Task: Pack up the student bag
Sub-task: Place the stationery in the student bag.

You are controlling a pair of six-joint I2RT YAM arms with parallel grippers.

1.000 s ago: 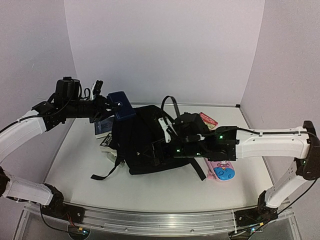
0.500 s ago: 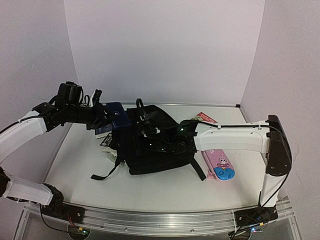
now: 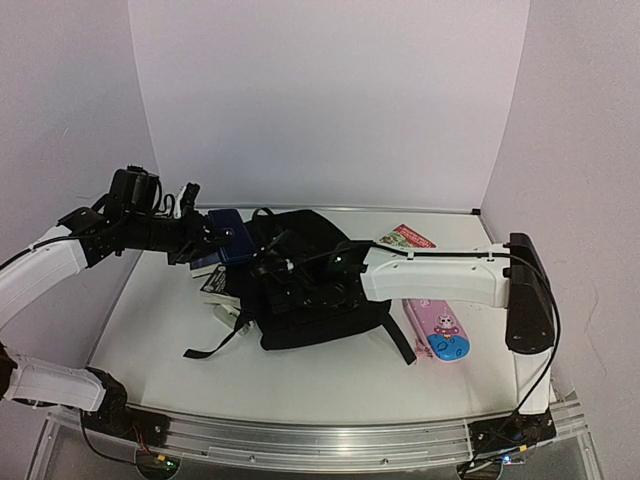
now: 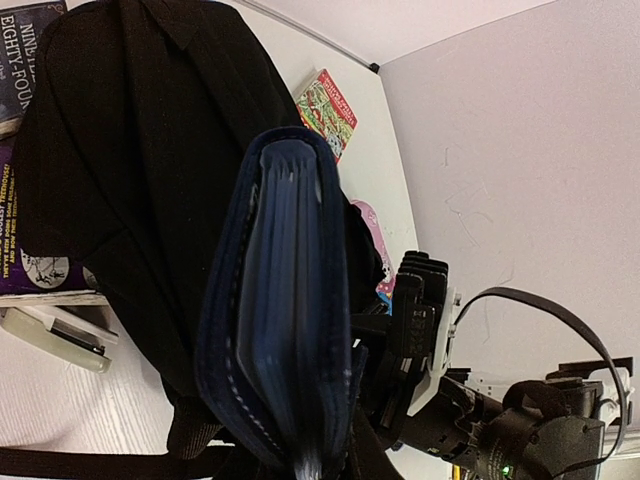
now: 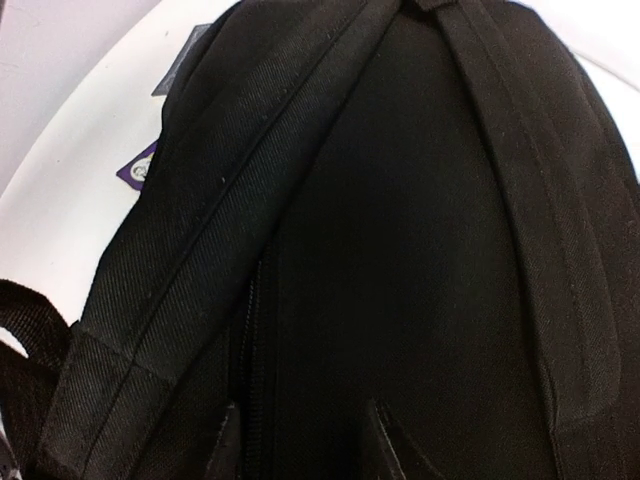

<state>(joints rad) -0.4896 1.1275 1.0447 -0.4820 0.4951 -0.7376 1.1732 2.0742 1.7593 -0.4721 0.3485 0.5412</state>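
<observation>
The student bag (image 3: pixel 310 290), black and soft, lies mid-table with its straps trailing toward the front. My left gripper (image 3: pixel 212 240) is shut on a dark blue notebook (image 4: pixel 280 330), held edge-on just above the bag's left side. My right gripper (image 5: pixel 306 440) presses down on the bag's top left part (image 5: pixel 400 220), one finger on each side of a zipper (image 5: pixel 245 350). Its fingers (image 5: pixel 228 440) stand fairly close together on the dark fabric. Whether they pinch it is not visible.
A pink-and-blue pencil case (image 3: pixel 445 335) lies right of the bag, and a red booklet (image 3: pixel 405 237) sits behind it. Books (image 4: pixel 30 260) and a white object (image 4: pixel 55 340) poke out from under the bag's left edge. The right forearm (image 3: pixel 440 275) spans the bag's right half.
The right arm swung left across the bag and came down onto it, its jaws narrowing. The left arm sank a little with the notebook.
</observation>
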